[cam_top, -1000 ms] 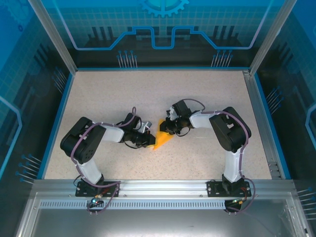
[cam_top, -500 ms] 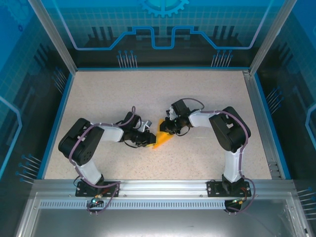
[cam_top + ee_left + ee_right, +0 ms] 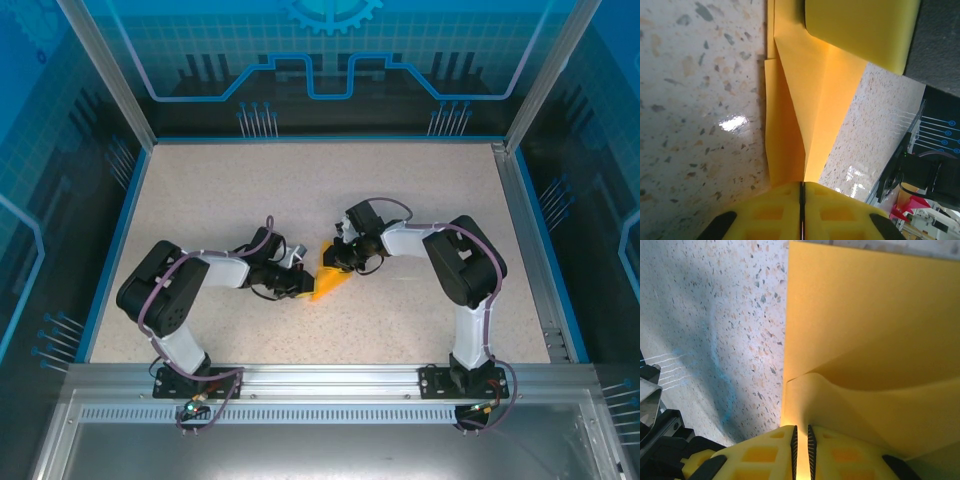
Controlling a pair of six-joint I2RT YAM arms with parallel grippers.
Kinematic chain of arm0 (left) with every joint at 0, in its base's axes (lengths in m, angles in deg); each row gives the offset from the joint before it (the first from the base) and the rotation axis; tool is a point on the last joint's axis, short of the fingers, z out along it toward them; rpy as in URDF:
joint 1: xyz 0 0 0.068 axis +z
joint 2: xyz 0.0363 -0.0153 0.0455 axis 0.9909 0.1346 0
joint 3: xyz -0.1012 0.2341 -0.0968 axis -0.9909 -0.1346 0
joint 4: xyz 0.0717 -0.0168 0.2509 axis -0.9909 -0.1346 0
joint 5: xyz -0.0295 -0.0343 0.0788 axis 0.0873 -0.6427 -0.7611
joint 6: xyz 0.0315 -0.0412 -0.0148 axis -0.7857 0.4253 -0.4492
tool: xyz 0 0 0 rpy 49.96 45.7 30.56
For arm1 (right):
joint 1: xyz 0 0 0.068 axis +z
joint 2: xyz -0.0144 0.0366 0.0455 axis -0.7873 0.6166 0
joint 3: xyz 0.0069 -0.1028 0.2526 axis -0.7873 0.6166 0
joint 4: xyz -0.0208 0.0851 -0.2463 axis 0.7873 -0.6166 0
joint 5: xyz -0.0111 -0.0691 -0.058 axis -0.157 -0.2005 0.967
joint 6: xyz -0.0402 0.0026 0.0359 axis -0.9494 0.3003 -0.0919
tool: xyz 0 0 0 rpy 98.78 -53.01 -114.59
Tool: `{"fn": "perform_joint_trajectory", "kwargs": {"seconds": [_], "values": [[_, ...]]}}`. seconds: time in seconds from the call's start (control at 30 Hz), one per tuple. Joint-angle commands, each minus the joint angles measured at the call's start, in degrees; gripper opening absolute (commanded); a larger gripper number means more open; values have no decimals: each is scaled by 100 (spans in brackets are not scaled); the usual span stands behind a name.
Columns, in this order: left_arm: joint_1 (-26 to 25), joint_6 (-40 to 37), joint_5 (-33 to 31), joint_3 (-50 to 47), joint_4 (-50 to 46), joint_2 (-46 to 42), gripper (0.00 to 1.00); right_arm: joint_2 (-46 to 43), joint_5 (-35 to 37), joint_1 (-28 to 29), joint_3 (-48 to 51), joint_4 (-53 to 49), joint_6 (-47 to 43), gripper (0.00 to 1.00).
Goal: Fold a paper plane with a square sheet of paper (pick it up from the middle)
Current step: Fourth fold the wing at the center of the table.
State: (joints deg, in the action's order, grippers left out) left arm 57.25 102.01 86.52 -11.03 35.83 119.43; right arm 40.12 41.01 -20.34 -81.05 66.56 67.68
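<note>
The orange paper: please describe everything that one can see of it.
The paper is thin, orange-yellow, folded into a pointed triangle with sharp creases and overlapping flaps. It lies on the table near its middle, tip toward the near edge. One layer bulges. The left jaws are shut at one end, and the right jaws are slightly open at the other.

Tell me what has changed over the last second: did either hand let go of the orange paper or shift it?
Very little. The left arm has drifted slightly outward at its elbow, toward the left side of the speckled tabletop. Unchanged: the left hand stays pinched shut at, and the right hand slightly open over, the folded orange-yellow sheet of paper, which sits at the same spot between them.
</note>
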Motion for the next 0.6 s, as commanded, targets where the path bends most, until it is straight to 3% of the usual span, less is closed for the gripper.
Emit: {"fn": "perform_joint_trajectory", "kwargs": {"seconds": [0.0, 0.33, 0.57], "values": [[1, -226, 198, -63, -238, -34, 7, 296, 336, 100, -9, -480, -132, 17], [-91, -549, 77, -92, -730, 156, 6, 381, 516, 159, -31, -632, -164, 17], [-100, -709, 104, -49, -1112, 145, 11, 394, 698, 171, 13, -719, -175, 17]]}}
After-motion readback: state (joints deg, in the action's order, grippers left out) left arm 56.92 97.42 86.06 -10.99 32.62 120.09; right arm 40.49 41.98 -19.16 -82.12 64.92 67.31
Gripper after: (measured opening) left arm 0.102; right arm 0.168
